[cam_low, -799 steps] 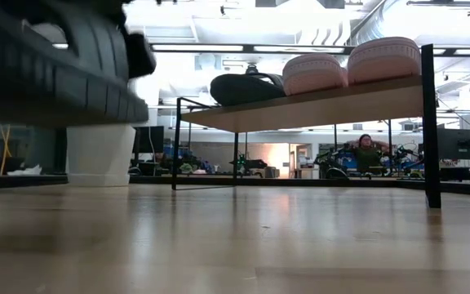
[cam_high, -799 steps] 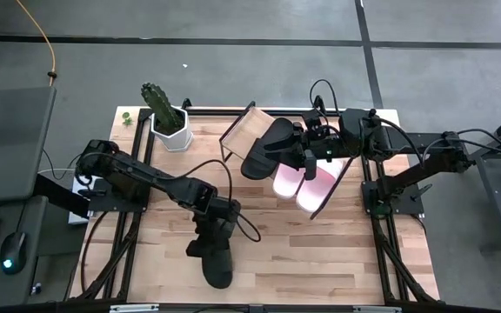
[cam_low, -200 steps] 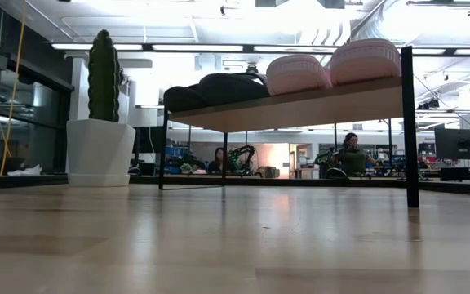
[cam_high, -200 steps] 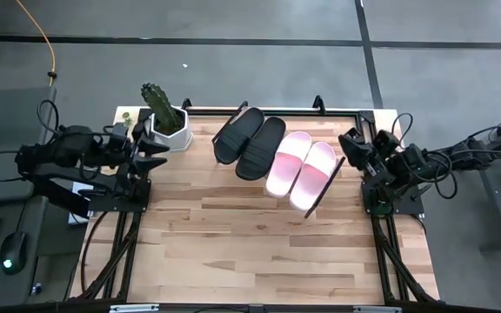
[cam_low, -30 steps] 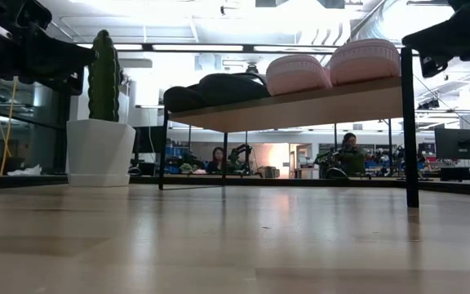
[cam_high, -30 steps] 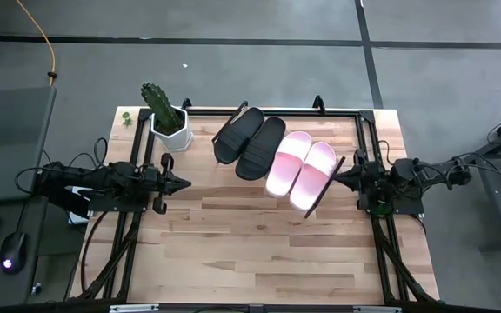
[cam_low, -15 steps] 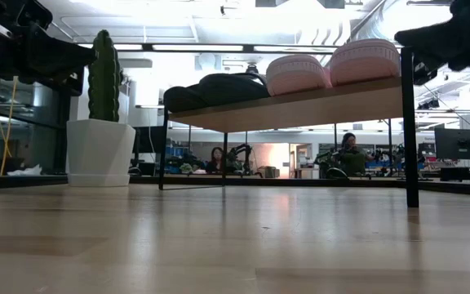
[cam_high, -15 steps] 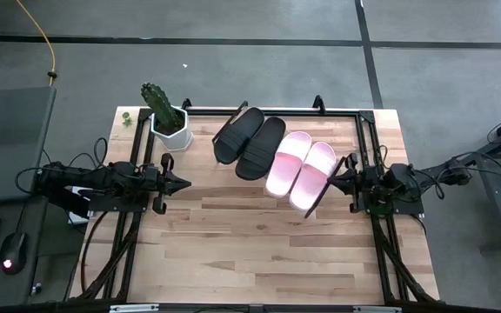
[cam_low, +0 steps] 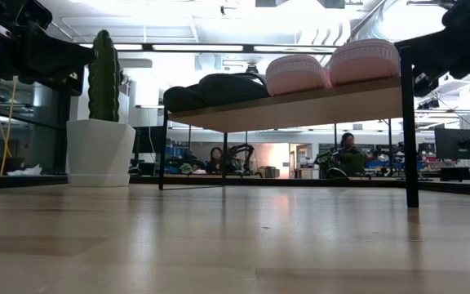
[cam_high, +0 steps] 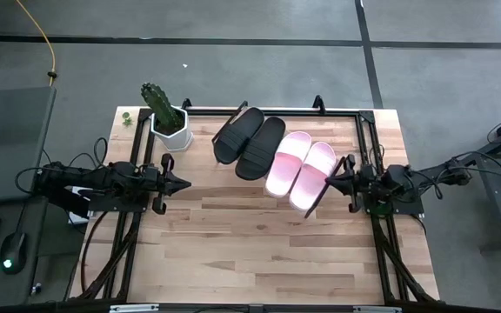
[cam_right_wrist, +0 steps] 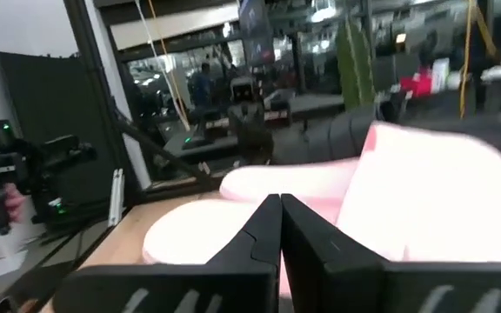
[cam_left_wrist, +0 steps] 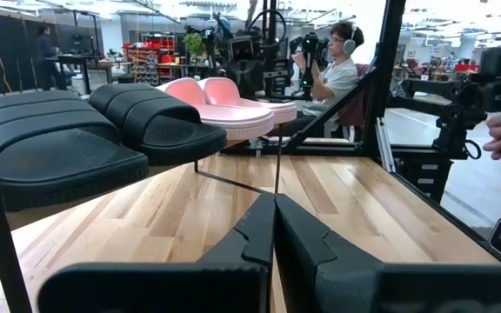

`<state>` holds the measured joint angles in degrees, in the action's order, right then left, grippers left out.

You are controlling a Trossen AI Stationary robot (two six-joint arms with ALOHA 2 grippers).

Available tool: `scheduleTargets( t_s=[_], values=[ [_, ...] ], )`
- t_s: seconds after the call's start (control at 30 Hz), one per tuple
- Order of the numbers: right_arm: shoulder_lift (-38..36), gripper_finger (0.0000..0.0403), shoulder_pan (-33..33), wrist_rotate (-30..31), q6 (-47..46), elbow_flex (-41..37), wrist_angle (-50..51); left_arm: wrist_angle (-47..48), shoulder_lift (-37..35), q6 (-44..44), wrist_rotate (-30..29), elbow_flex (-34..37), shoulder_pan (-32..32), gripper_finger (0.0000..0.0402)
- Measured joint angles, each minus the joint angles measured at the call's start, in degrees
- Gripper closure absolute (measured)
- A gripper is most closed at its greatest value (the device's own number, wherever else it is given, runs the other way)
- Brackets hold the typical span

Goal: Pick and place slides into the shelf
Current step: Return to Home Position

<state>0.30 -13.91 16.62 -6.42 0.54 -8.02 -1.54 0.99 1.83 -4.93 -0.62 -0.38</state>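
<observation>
You have the black slides [cam_high: 262,149] and the pink slides [cam_high: 316,174] side by side on the shelf [cam_low: 300,104]; the right hand [cam_high: 337,177], fingers pressed together and empty, points at the pink end from just beside it, and the left hand [cam_high: 179,182], equally closed and empty, is well apart.

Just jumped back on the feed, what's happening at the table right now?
Nothing is being held at the moment. The two black slides and the two pink slides lie side by side on the shelf. The left gripper is shut and empty at the left side of the table. The right gripper, also shut and empty, is at the right side, close to the shelf end by the pink pair.
</observation>
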Motion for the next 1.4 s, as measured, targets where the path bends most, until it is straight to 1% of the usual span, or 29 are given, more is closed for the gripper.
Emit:
scheduleTargets(
  t_s=[0.17, 0.27, 0.4, 1.4],
  values=[
    [0.00, 0.0403, 0.00, -0.63, -6.62, -0.02, 4.08, 0.00, 0.00, -0.02, 0.00, 0.00, 0.00, 0.0401],
    [0.07, 0.0403, 0.00, -0.63, -9.05, -0.02, 4.37, 0.00, 0.00, 0.08, 0.00, 0.00, 0.00, 0.0401],
    [0.07, 0.0403, 0.00, -0.67, -8.10, -0.02, 4.40, 0.00, 0.00, 1.75, 0.00, 0.00, 0.00, 0.0401],
    [0.08, 0.0402, 0.00, -0.74, -8.11, -0.08, 4.53, 0.00, 0.00, 1.46, 0.00, 0.00, 0.00, 0.0401]
  ],
)
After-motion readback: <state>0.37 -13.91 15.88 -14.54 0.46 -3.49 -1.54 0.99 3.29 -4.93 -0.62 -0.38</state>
